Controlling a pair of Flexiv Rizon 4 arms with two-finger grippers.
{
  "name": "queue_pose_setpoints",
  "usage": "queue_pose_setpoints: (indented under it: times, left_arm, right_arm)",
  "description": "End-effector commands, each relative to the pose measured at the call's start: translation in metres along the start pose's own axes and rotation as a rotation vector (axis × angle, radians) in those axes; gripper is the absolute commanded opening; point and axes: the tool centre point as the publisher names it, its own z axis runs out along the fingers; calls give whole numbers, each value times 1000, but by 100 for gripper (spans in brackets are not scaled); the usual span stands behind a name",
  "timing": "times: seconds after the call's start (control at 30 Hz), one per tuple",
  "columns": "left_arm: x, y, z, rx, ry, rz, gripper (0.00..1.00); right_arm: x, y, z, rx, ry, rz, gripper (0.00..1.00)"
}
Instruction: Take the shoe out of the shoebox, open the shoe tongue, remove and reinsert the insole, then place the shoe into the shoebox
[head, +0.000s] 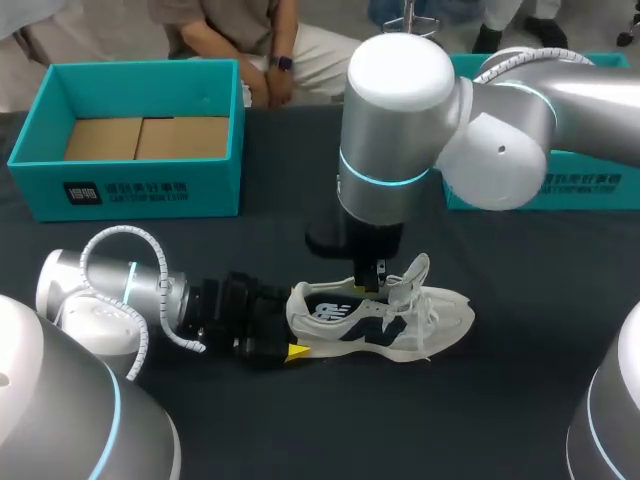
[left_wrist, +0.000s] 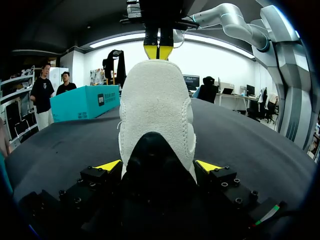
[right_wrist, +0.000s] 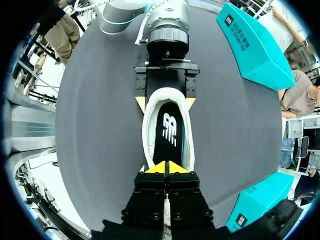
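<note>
A white sneaker (head: 385, 325) with dark side markings lies upright mid-table, toe to the right, tongue (head: 415, 272) pulled up. My left gripper (head: 293, 322) lies low on the table with its yellow fingertips (left_wrist: 107, 165) pressed on both sides of the heel (left_wrist: 156, 110), holding it. My right gripper (right_wrist: 167, 169) comes straight down into the shoe's mouth, tips shut together over the front of the black insole (right_wrist: 169, 131). Whether anything is pinched between them is hidden. In the left wrist view the right gripper (left_wrist: 159, 51) shows just beyond the heel's top.
An open teal shoebox (head: 135, 190) with a cardboard bottom stands at the back left. A second teal box (head: 590, 185) sits at the back right, partly hidden behind my right arm. Dark tabletop surrounds the shoe.
</note>
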Motion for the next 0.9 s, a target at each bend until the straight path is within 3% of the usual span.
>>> queue_pose_setpoints:
  times: [0.03, 0.53, 0.9]
  left_arm:
    - [1, 4, 3, -3, -1, 0, 0]
    - [1, 4, 3, -3, -1, 0, 0]
    - [1, 4, 3, -3, -1, 0, 0]
  right_arm:
    - [-11, 5, 14, 9, 16, -4, 0]
    - [-20, 10, 52, 13, 63, 1, 0]
    - [-20, 8, 61, 54, 111, 14, 0]
